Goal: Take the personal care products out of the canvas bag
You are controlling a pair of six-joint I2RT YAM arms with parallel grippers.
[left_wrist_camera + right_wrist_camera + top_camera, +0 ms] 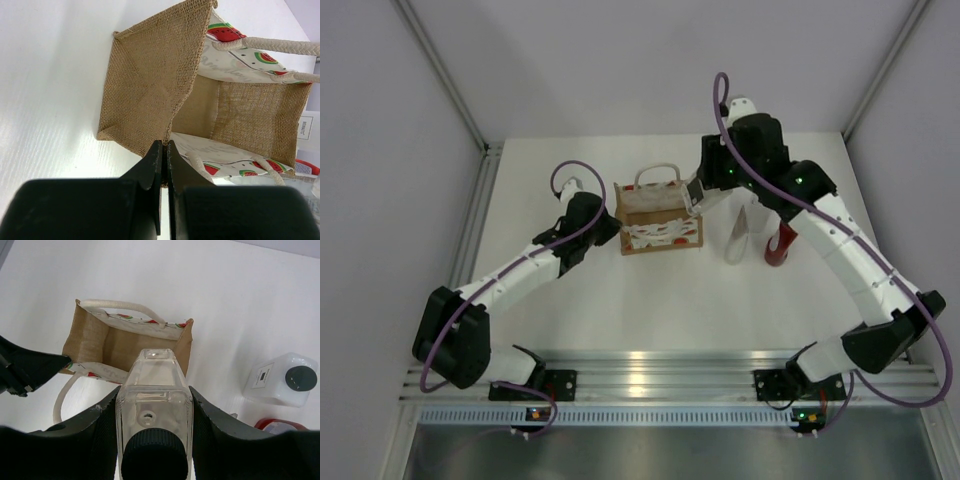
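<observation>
1. Right wrist view, nearest the camera: the right gripper has its fingers part-way apart and clamped on the flat sides of the pale squarish bottle. The dark cap points back toward the wrist. Gripping the broad faces probably keeps the smooth body from twisting.
2. Just beyond, the bottle's far end hangs over the right end of the canvas bag, above its rim. This suggests it is being carried clear of the opening rather than resting inside.
3. The bag stands upright and open-mouthed on the table. What shows of its tan floor and walls holds no other bottle.
4. To the right of the bag, apart from it, the white bottle with the dark round cap stands on the table. The red bottle is just beside it, partly cut off by the finger.
5. In the left wrist view, the left gripper has its fingers pressed together at the bag's left rim, seemingly pinching the cloth. I judge this steadies the light bag while the other arm lifts.
6. In the top view, the clear tapered bottle stands beside the red one, right of the bag. All four products appear to be out.
</observation>
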